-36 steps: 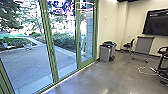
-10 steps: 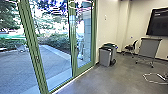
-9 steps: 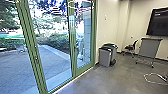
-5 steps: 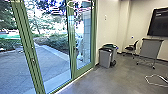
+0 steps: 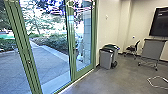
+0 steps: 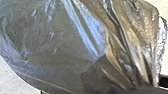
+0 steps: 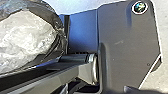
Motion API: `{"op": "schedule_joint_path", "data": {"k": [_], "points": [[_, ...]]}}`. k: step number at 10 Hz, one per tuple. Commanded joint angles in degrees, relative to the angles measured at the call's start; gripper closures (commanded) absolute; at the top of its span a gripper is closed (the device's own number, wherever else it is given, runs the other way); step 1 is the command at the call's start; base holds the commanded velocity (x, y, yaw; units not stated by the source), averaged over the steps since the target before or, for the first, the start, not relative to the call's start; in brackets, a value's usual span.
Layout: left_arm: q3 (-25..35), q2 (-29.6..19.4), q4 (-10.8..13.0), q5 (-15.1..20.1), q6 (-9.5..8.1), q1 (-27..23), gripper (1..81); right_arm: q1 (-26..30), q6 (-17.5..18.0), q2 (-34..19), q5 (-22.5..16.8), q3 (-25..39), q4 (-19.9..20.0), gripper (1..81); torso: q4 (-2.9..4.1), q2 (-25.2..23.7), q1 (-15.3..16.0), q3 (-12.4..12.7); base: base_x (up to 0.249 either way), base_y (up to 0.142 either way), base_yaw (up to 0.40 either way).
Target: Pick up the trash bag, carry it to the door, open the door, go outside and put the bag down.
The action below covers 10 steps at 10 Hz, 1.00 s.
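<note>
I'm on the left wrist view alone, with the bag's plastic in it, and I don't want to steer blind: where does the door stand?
Observer: In the head view, green-framed glass doors run along the left side.

Operator: Anything beside them that I might bump with the bag?

Observer: Yes, two bins stand together by the wall, just right of the door frame.

Operator: Does the right wrist view catch the bag too?

Observer: It does: a pale, crumpled bulge of the bag, edged by darker plastic.
</note>
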Motion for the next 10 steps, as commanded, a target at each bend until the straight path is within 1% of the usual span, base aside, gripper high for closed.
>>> {"op": "schedule_joint_path", "data": {"k": [1, 4, 10], "points": [[0.21, -0.29, 0.45, 3.10, 0.27, -3.53, 81.1, 3.02, -0.43, 1.12, -4.07, 0.74, -0.45, 1.0, 0.00, 0.00, 0.00, 0.00, 0.179, 0.000, 0.000], [0.21, -0.20, 0.37, 3.10, 0.27, -3.53, 81.1, 3.02, -0.43, 1.12, -4.07, 0.65, -0.45, 1.0, 0.00, 0.00, 0.00, 0.00, 0.179, 0.000, 0.000], [0.21, -0.11, 0.37, 3.10, 0.27, -3.53, 81.1, 3.11, -0.43, 1.12, -4.07, 0.74, -0.45, 1.0, 0.00, 0.00, -0.02, 0.02, 0.179, -0.065, 0.000]]}}
